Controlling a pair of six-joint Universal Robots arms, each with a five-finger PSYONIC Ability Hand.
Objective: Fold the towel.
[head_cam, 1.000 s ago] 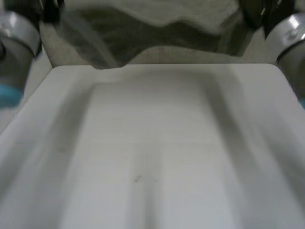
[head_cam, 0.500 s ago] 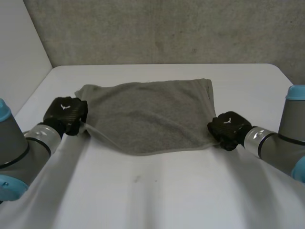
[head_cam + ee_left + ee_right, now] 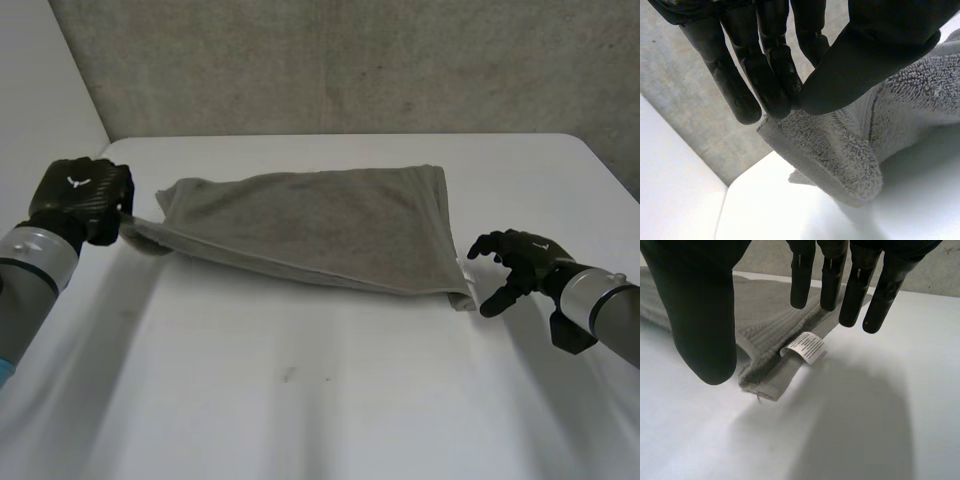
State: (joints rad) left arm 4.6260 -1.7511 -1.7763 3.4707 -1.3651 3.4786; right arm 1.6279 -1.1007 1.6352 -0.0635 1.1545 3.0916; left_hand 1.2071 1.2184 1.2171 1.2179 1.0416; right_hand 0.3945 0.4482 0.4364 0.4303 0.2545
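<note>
Now pinches a corner of the grey towel (image 3: pixel 320 225), spread across the bench (image 3: pixel 330 400), between thumb and fingers of the left hand (image 3: pixel 82 198), that corner raised. Holds the right hand (image 3: pixel 515 262) spread, empty, just beside the opposite corner and its white label (image 3: pixel 803 346).

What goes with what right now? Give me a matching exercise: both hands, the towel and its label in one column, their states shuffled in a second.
Column one:
1. left hand
2. right hand
3. towel
4. label

Column two:
a. white, sticking out at a corner of the cloth
b. open, off the cloth, just beside one corner
c. grey, mostly flat on the table, one corner lifted
d. pinching a corner of the cloth

Pairs: 1-d, 2-b, 3-c, 4-a
</note>
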